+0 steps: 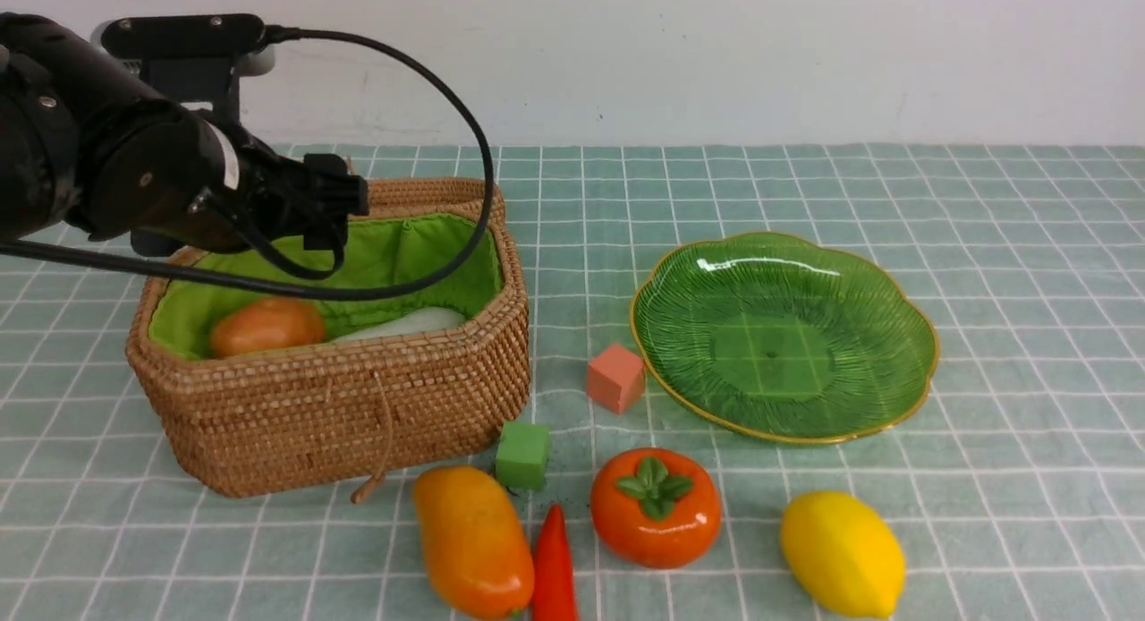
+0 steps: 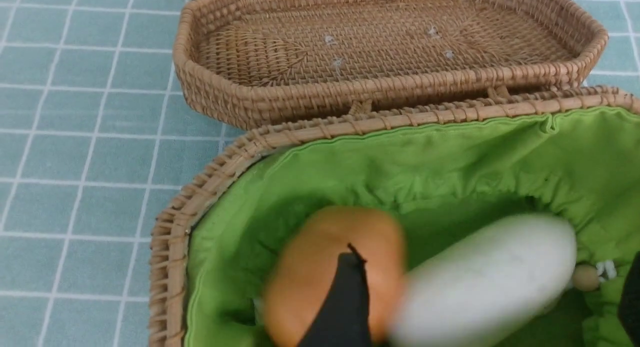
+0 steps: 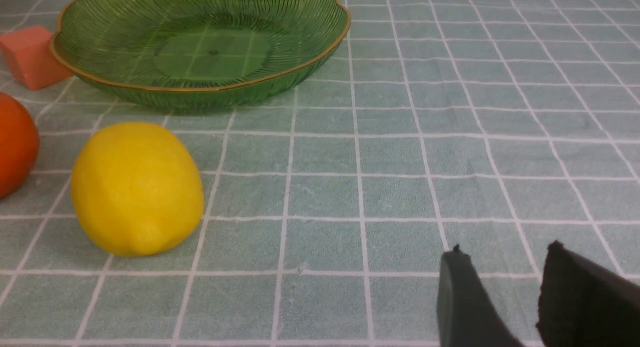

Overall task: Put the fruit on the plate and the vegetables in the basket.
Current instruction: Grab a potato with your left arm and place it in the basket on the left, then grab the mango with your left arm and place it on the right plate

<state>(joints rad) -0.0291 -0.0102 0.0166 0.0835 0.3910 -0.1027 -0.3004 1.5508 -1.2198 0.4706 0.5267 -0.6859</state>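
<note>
Teal checked tablecloth (image 1: 984, 514) meets white wall (image 1: 716, 57); left jaws and right jaws gape, empty

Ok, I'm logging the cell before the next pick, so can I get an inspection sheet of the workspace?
Surface: checked cloth, green with white lines, lying flat.
Job's things: basket open, lid laid back behind it; onion and radish inside. plate holds no fruit. mango, chili, persimmon and lemon lie on the cloth in front.
Clutter: pink cube beside the plate, green cube by the basket's corner.
Grippers: left gripper open above the basket; right gripper low over bare cloth, jaws apart, holding nothing.
Cables: black cable loops from the left arm across the basket.
Surroundings: white wall; nothing else seen.
</note>
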